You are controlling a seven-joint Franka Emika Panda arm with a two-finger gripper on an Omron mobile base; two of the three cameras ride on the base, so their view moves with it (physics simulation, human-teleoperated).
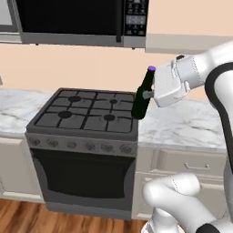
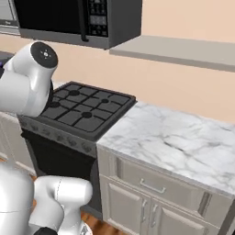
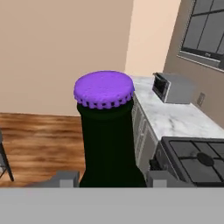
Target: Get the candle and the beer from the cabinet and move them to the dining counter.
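Bottle [image 1: 142, 94] carried in the air is the main thing in the left base view: the beer hangs tilted a little, purple cap up, its base over the right edge of the stove [image 1: 86, 111] and the marble bench [image 1: 182, 125] beside it. The fingers [image 1: 149, 94] clamp it from the right at about mid-height, near where the body narrows to the neck. Above, the microwave [image 1: 73, 18] hangs over the stove, and the grey shelf [image 1: 182, 43] runs off to the right. A grip that high on smooth glass, with the heavy body below, could let the bottle swing or slide down if the arm turns sharply, and a drop here would land on the burners or the bench edge.

From the right base view, the arm's white shoulder blocks the bottle. The shelf [image 2: 183, 49] looks bare along the stretch shown, and no candle can be made out on it, so that item may sit elsewhere.

Looking along the hand, the purple cap [image 3: 103, 89] and dark neck [image 3: 109, 140] stand right between the two fingers [image 3: 65, 179], closed on the glass. Beyond lie wood floor, a toaster oven [image 3: 168, 86] on a side bench, and a stove corner. The island is out of sight, so the base must drive and turn; a wide swing risks clipping the microwave or shelf with the cap.
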